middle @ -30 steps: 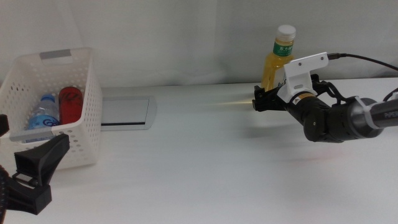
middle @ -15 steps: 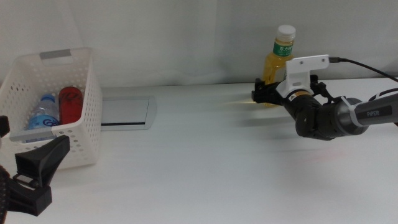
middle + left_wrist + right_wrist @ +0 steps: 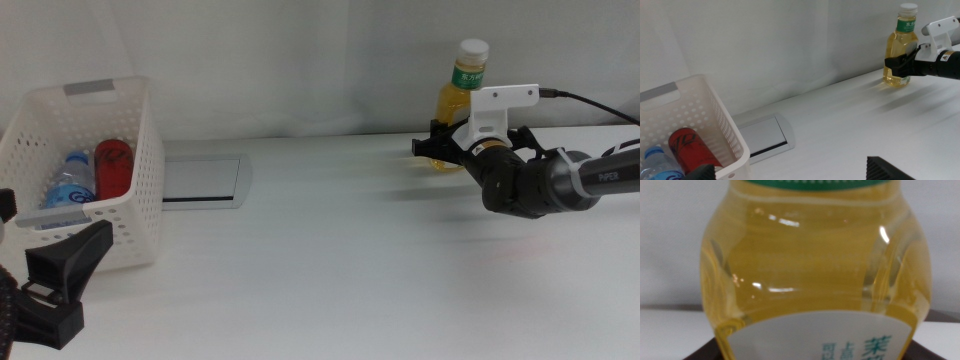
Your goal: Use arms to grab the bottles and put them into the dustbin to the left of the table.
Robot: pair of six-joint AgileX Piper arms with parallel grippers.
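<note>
At the far left of the surface (image 3: 330, 280) stands the dustbin (image 3: 140, 200), a white perforated basket. Inside it lie the small water bottle (image 3: 70, 180) with its blue label and the red can (image 3: 113, 165), side by side. Just in front of the dustbin waits the left gripper (image 3: 62, 275), its jaws spread apart and holding nothing. Right of the dustbin, touching-close, the grey cable hatch (image 3: 200, 180) sits flush in the surface.

Well to the right of the dustbin, near the back wall, the yellow-drink bottle (image 3: 460, 105) stands upright, long axis vertical, white cap up. The right gripper (image 3: 437, 150) is at its lower body, one jaw either side; they have closed on it.

The bottle looks nearly full, so I'd judge it fairly heavy for its size, with smooth, slightly yielding plastic that could slip. The broad lower body, where the jaws are now, seems the sound place to hold it, low enough to keep it from tipping.
</note>
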